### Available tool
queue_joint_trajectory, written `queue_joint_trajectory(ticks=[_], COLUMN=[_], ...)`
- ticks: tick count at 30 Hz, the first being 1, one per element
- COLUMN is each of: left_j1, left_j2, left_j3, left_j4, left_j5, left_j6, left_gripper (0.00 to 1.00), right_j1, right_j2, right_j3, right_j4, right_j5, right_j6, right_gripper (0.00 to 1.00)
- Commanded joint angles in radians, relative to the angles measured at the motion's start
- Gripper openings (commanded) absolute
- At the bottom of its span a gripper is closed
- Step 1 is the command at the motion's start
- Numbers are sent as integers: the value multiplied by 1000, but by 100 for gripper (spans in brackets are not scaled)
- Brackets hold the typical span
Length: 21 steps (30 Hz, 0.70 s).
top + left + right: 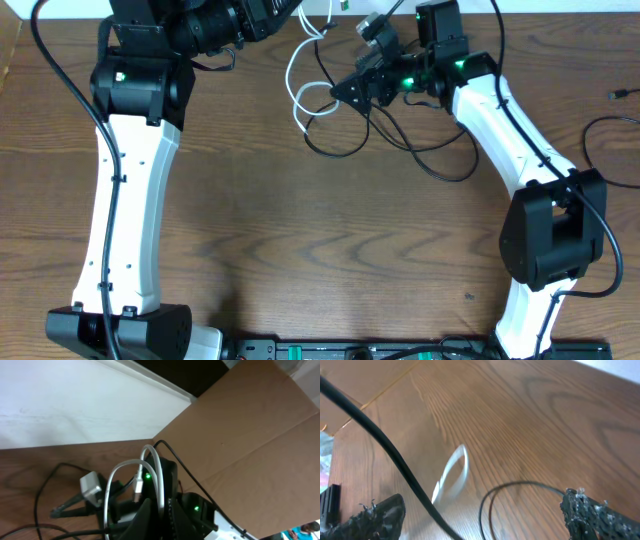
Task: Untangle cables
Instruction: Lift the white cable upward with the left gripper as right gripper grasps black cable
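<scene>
The white cable [300,82] lies in loops at the back middle of the table and rises to my left gripper [284,12], mostly hidden under its arm. In the left wrist view my left gripper [161,510] is shut on a loop of the white cable [156,467], with its metal plug [138,485] hanging beside. The black cable [345,153] loops under and right of the white one. My right gripper [340,93] is open beside the white loops. In the right wrist view its fingers [485,520] stand wide apart, a black cable [395,455] running between them and the white cable [451,472] blurred beyond.
The wooden table [300,250] carries another black cord with a small plug [620,93] at the far right edge. A cardboard sheet [250,420] and a white wall [75,400] stand behind the table. The right arm's body [200,510] is close to my left gripper.
</scene>
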Motion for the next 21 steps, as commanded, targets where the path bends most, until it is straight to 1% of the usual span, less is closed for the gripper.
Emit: queue_joint_trajectory(ticks=[1,3,5,9,11,16,18,21], left_j1=[4,4,4,4,4,30,58,93], left_j2=[-27,-27,-28,-31,-33,-40,-42,-42], left_j3=[8,8,8,8,8,8,8,8], left_j4=[9,8,9,20,43,138,185,219], left_j5=[35,35,35,38,39,38,38,39], left_j6=[-22,-23,-26,-26,-50,-97,-152,-204], left_gripper=[7,7,8,8,7,7,7,7], right_j1=[34,42,45,44,43,43,43,40], right_j2=[1,3,5,14,21,46,63,89], right_j3=[3,3,2,2,2,0,0,0], right_j4=[27,41,45,47,42,27,17,16], right_j5=[-24,21,99,192,238,300,346,352], right_j6=[-5,28,72,134,164,199,231,241], right_gripper=[91,84,69,26,1,1,1,1])
